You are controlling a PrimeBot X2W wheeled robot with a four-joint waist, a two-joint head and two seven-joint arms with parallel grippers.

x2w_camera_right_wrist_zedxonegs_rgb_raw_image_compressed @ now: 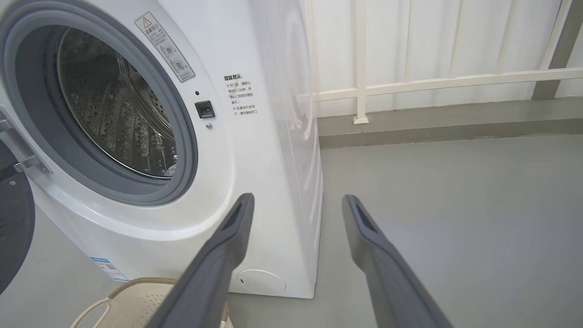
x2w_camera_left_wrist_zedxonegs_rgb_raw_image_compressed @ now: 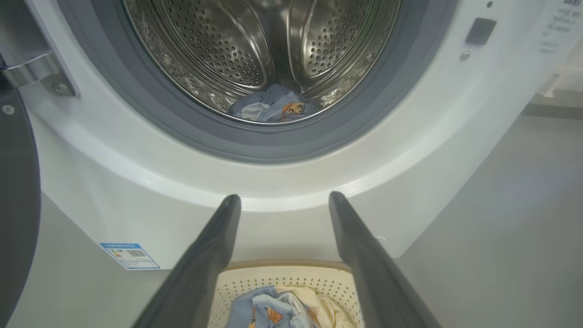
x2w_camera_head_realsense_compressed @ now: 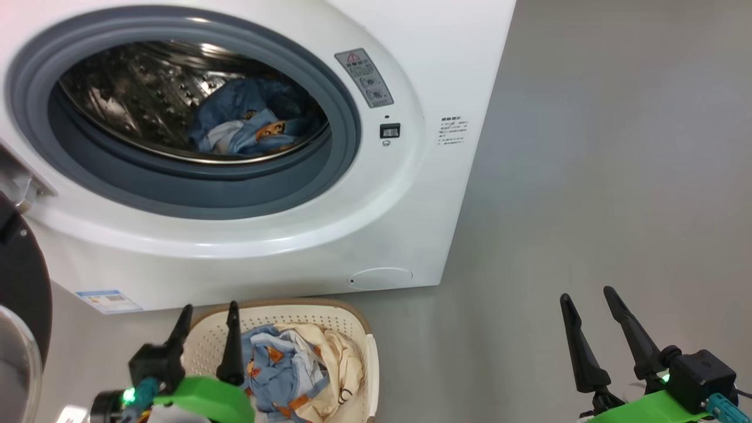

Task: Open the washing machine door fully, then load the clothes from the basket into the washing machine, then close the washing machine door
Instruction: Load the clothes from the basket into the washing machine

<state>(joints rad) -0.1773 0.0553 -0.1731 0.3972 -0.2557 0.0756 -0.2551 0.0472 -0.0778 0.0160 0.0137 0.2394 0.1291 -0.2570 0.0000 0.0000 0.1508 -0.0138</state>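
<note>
One large round washing machine door (x2w_camera_head_realsense_compressed: 26, 276), glossy black rim w/ clear glass bowl, hangs swung out at far left on its metal hinge, clear of the opening. Next along, the left gripper (x2w_camera_head_realsense_compressed: 210, 307) hovers over the near-left side of the small cream perforated plastic basket (x2w_camera_head_realsense_compressed: 329, 322), fingers spread wide, nothing held. The basket sits on the floor close in front of the big white front-load washing machine (x2w_camera_head_realsense_compressed: 411, 194). It holds a crumpled light blue garment w/ orange-and-black cartoon faces (x2w_camera_head_realsense_compressed: 276, 370), and a cream-white garment (x2w_camera_head_realsense_compressed: 332, 358) is draped at its right; can't tell if the two are tangled. Both look light, limp and non-fragile. They will likely sag and trail when lifted, so best to pinch a raised fold at the top of the heap, deep enough not to slip. The basket itself is prob. light enough to shift w/ a snagged pull. Up in the perforated steel drum (x2w_camera_head_realsense_compressed: 135, 100), another blue printed piece (x2w_camera_head_realsense_compressed: 247, 126) lies at the bottom. Far right, the right gripper (x2w_camera_head_realsense_compressed: 586, 294) hangs over bare grey floor, jaws wide, empty.
</note>
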